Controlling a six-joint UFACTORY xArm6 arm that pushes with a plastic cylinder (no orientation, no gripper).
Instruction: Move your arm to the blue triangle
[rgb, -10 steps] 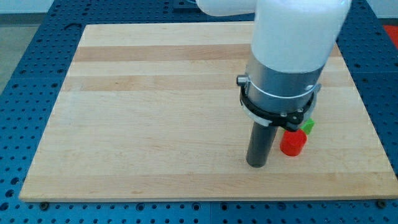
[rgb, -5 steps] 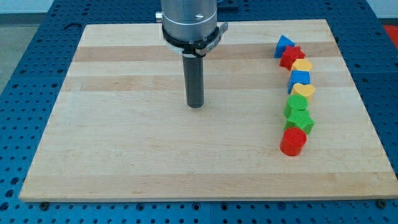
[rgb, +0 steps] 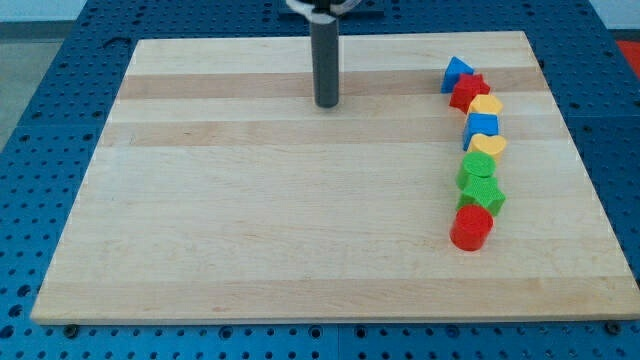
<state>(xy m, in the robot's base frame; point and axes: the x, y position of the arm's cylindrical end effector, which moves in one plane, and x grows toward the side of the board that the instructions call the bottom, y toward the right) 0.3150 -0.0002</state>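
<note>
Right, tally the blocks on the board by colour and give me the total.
Blue: 2, the blue triangle and a blue cube.
Red: 2, a red star and a red cylinder.
Yellow: 2, at and.
Green: 2, at and.
Total: 8.
My tip touches none.

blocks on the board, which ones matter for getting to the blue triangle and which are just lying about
In the job:
blue triangle, at the top of the column on the view's right
my tip, well to the view's left of it, touching no block

Lying about:
red star
yellow block
blue cube
yellow heart
two green blocks
red cylinder
</note>
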